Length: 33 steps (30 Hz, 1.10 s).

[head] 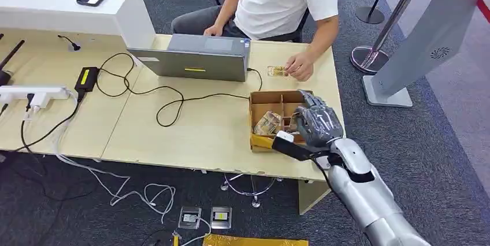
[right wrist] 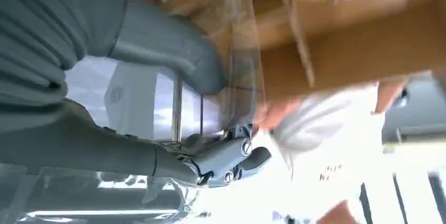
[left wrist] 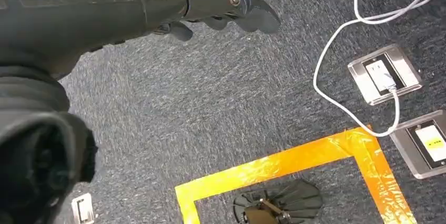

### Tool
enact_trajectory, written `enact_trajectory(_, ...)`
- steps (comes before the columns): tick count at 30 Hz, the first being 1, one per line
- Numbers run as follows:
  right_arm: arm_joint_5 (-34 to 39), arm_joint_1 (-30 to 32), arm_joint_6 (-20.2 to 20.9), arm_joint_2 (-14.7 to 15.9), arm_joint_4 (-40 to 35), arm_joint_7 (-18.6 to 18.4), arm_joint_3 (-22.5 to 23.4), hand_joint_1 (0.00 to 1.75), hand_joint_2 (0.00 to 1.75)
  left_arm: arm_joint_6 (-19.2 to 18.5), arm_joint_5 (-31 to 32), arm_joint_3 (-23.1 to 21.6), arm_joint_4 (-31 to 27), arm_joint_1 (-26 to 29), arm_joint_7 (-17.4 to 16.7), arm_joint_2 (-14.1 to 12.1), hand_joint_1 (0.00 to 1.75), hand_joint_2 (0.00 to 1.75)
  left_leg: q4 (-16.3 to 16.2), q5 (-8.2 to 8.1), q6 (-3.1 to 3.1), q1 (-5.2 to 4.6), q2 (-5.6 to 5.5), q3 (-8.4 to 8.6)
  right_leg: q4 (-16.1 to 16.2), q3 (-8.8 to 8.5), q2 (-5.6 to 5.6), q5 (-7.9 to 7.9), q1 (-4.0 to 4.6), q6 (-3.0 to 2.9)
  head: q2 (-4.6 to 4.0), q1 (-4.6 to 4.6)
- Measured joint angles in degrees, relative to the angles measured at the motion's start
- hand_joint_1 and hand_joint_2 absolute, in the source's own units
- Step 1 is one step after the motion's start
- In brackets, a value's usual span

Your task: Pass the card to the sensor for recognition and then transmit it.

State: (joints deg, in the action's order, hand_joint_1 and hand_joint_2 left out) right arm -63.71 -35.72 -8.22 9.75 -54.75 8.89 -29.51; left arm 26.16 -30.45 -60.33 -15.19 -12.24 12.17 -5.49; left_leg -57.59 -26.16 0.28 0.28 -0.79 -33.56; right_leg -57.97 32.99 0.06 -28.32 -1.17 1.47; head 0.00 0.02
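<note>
Beneath the right fingers, desk [head: 202, 136]: pale wood, carrying everything listed below.
Laptop [head: 196, 55]: well beyond the fingertips, lid up, out of the reach path.
Cardboard box [head: 263, 99]: divided into compartments, directly under the fingers; thin walls, likely to slide if nudged.
Right hand [head: 318, 123]: fingers dipped into the box's near compartment; thumb [right wrist: 202, 71] and fingers [right wrist: 231, 163] narrowly apart on either side of a clear, blurred sheet edge; cannot tell whether actually pinched.
Left hand [left wrist: 226, 3]: hanging over carpet, fingers loosely spread, holding nothing.
Person's hand [head: 300, 66]: past the box's far wall, resting on a small yellowish card.
Card [head: 268, 123]: between the right thumb and fingers, seemingly in a glossy sleeve.
Handling, judged: light, thin, stiff but bendable, slippery; best pinched across both faces near one short edge, printed area left bare for the sensor.
</note>
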Motion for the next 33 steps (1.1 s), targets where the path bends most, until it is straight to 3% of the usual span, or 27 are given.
enact_trajectory(10,0.5,-8.3,-2.1,1.6,0.0,1.6,4.7,1.71,1.75,0.0,0.8,0.0,0.0,0.0,0.0,0.2,0.00,0.00,0.0,0.00,0.00,0.00,0.00,0.00,0.0,0.01,0.00,0.00,0.00,0.00,-0.02,0.00)
enact_trajectory(20,1.0,-12.8,-1.7,2.2,1.2,3.6,5.3,1.75,1.75,-0.6,2.1,0.0,0.0,-0.5,0.0,0.2,0.00,0.00,0.0,0.00,0.00,0.00,0.00,0.00,0.0,0.01,-0.01,0.00,0.00,0.00,-0.02,0.00)
enact_trajectory(28,0.6,-19.1,-4.2,2.1,11.4,5.2,4.9,1.73,1.75,-2.2,4.1,0.0,0.0,-1.9,-0.7,0.2,0.00,0.00,0.0,0.01,0.01,0.00,-0.05,-0.02,0.0,-0.04,-0.06,0.00,0.00,0.00,-0.02,0.00)
enact_trajectory(33,-0.6,-21.7,-3.9,1.6,17.6,4.4,4.5,1.62,1.75,-2.5,4.6,-0.1,0.0,-2.1,-1.0,0.2,0.00,0.00,0.0,0.01,0.01,0.00,-0.05,-0.02,0.0,-0.03,-0.06,0.00,0.00,0.00,0.00,0.00)
